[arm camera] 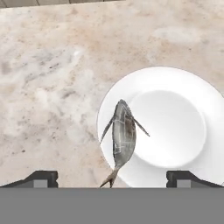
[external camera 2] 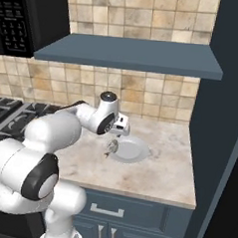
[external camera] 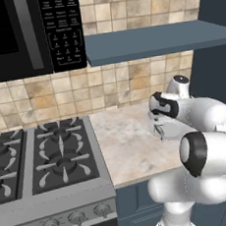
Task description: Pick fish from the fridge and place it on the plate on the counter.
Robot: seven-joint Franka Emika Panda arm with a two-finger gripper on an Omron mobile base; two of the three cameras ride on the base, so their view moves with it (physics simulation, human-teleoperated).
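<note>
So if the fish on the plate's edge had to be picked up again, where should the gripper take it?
Probably across the thick middle of the fish, coming straight down from above. It lies flat along the rim of the plate, its tail overhanging onto the counter. The body is long and narrow, so the open gripper should close across its width, not on the thin tail or fins.

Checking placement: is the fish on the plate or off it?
On: the small grey-brown fish lies on the round white plate's rim, tail overhanging the edge.
</note>
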